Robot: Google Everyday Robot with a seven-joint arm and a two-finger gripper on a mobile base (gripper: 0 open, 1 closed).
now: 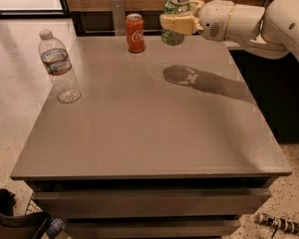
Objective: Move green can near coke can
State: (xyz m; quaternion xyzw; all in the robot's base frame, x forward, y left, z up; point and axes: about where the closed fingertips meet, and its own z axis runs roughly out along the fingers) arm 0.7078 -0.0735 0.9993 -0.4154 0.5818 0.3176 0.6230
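The gripper is in the air at the far side of the table, and it reaches in from the right at the end of the white arm. Its beige fingers are closed around the middle of the green can and pinch it from both sides. The can is upright and lifted clear of the surface, with its silver top above the fingers and its lower part below them. The coke can stands upright on the table near the far edge, just left of the held can and a little lower, and the two do not touch. The green can hangs well above the tabletop, near the far edge. A dark shadow of gripper and can lies on the tabletop in front of them. A clear water bottle with a white cap stands upright near the left edge, well apart from both cans
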